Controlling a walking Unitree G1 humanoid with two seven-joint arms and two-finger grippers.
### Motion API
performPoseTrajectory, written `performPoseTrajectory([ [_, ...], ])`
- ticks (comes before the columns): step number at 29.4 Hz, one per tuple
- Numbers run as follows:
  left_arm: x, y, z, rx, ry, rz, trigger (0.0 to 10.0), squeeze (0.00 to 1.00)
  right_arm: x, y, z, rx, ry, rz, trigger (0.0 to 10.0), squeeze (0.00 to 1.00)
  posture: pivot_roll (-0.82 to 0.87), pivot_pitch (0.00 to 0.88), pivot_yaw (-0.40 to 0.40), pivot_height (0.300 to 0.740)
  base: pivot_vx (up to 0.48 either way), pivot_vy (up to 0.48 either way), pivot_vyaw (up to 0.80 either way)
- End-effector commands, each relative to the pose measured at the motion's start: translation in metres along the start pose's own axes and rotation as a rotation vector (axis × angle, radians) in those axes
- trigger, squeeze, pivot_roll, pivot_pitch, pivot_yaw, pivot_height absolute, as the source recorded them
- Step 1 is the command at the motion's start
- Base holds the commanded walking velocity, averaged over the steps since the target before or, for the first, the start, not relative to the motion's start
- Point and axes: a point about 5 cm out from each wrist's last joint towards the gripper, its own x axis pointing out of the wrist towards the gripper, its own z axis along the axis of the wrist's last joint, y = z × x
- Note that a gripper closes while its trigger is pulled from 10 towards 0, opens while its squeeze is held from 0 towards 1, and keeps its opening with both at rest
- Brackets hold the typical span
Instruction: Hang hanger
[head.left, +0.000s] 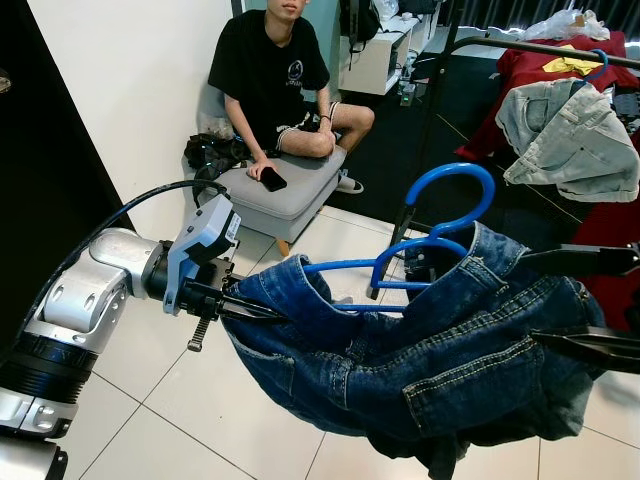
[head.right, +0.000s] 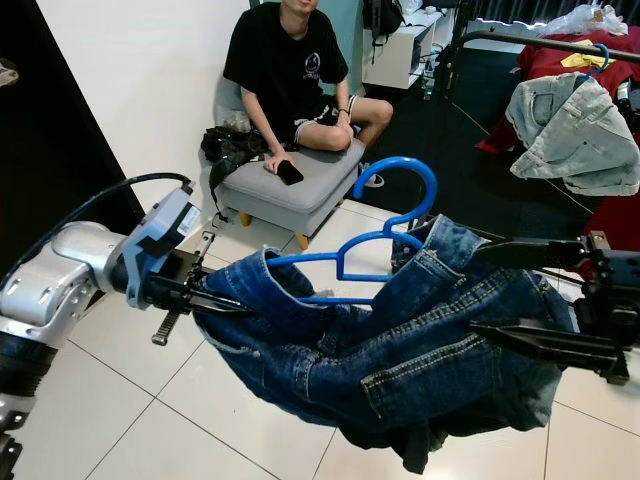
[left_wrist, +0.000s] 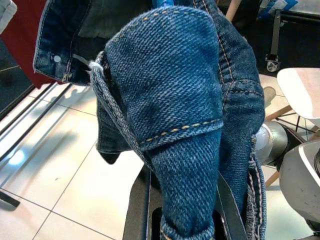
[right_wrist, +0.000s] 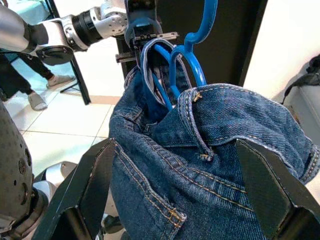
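1. We see the jeans (head.left: 440, 350) stretched across the middle and lower right of the frame, held up by the left gripper, with the blue hanger (head.left: 420, 250) half buried in the waistband, its hook sticking up at centre.
2. Left gripper (head.left: 262, 310), left of centre: fingers pinching the denim at the jeans' left end. In the left wrist view cloth is wadded between the two black fingers (left_wrist: 137, 210).
3. Right gripper (head.right: 520, 295), right edge: jaws spread wide, one finger above and one below, with the denim between them. It looks to us like neither support nor a pinch.
4. Rack (head.left: 540, 48) with pale denim shorts (head.left: 570, 130) sits at upper right, well apart from the hook. Hanger is not on the rail yet.
5. Risk: the right fingers don't hold the cloth, so we think a tilt or fast swing could let the jeans slide off that side.
6. Risk: neither gripper holds the hanger itself. It seems to ride loose in the waistband, so it could twist or drop out, and the hook could miss the rail.
7. Risk: the low-hanging denim could snag the rack frame or the shorts as it goes in.
8. Risk: a person (head.left: 275, 75) sits on a grey stool (head.left: 285, 190) at upper centre, near the left arm's reach; a wide swing could come close.
9. Writing: small white logo on the person's black shirt, too small for us to read. No other labels legible.
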Motion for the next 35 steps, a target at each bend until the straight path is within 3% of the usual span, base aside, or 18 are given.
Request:
performPoseTrajectory([
  [1,-0.003,0.001,0.01,0.043,0.003,-0.022,0.0,0.0,-0.001,0.0,0.0,-0.018,0.029,-0.011,10.0,0.0,-0.03,0.062,0.022,0.74,0.0,0.0,0.0],
  [4,-0.004,0.001,0.012,0.046,0.001,-0.02,0.0,0.0,0.0,0.0,-0.01,-0.005,0.097,-0.031,10.0,0.0,-0.03,0.063,0.021,0.74,0.0,0.0,0.0],
  [11,-0.005,0.002,0.013,0.05,0.001,-0.017,0.0,0.0,-0.001,-0.001,-0.008,0.002,0.067,-0.048,10.0,0.0,-0.03,0.064,0.021,0.74,0.0,0.0,0.0],
  [12,-0.006,0.002,0.014,0.056,-0.005,-0.016,0.0,0.0,-0.004,-0.011,-0.01,-0.009,0.073,-0.141,10.0,0.0,-0.03,0.064,0.019,0.74,0.0,0.0,0.0],
  [15,-0.006,0.002,0.014,0.056,-0.005,-0.016,0.0,0.0,-0.004,-0.011,-0.01,-0.009,0.073,-0.141,10.0,0.0,-0.03,0.064,0.019,0.74,0.0,0.0,0.0],
  [17,-0.004,0.0,0.019,0.072,-0.034,-0.038,0.0,0.0,-0.002,-0.02,-0.026,-0.013,0.141,-0.217,10.0,0.0,-0.03,0.064,0.018,0.74,0.0,0.0,0.0],
  [21,-0.003,-0.001,0.021,0.078,-0.044,-0.05,0.0,0.0,0.001,-0.021,-0.032,-0.013,0.163,-0.222,10.0,0.0,-0.03,0.064,0.018,0.74,0.0,0.0,0.0],
  [22,-0.003,-0.002,0.021,0.08,-0.04,-0.056,0.0,0.0,0.003,-0.02,-0.028,-0.002,0.095,-0.201,10.0,0.0,-0.03,0.064,0.019,0.74,0.0,0.0,0.0],
  [23,-0.003,-0.002,0.021,0.08,-0.04,-0.056,0.0,0.0,0.003,-0.02,-0.028,-0.002,0.095,-0.201,10.0,0.0,-0.03,0.064,0.019,0.74,0.0,0.0,0.0],
  [25,-0.004,-0.002,0.017,0.075,-0.018,-0.052,0.0,0.0,0.003,-0.016,-0.011,0.015,-0.051,-0.15,10.0,0.0,-0.03,0.065,0.019,0.74,0.0,0.0,0.0],
  [26,-0.004,-0.002,0.017,0.075,-0.018,-0.052,0.0,0.0,0.003,-0.016,-0.011,0.015,-0.051,-0.15,10.0,0.0,-0.03,0.065,0.019,0.74,0.0,0.0,0.0],
  [30,-0.004,-0.002,0.017,0.074,-0.015,-0.049,0.0,0.0,0.006,-0.014,-0.018,0.012,0.02,-0.134,10.0,0.0,-0.03,0.065,0.018,0.74,0.0,0.0,0.0],
  [32,-0.002,-0.001,0.018,0.078,-0.023,-0.051,0.0,0.0,0.011,-0.014,-0.034,0.028,0.128,-0.134,10.0,0.0,-0.03,0.065,0.017,0.74,0.0,0.0,0.0],
  [33,-0.001,-0.001,0.019,0.082,-0.028,-0.055,0.0,0.0,0.014,-0.011,-0.038,0.044,0.13,-0.109,0.0,0.0,-0.03,0.065,0.018,0.74,0.0,0.0,0.0],
  [35,0.0,-0.002,0.019,0.085,-0.032,-0.062,0.0,0.0,0.016,-0.009,-0.04,0.055,0.12,-0.085,0.0,0.0,-0.03,0.064,0.017,0.74,0.0,0.0,0.0],
])
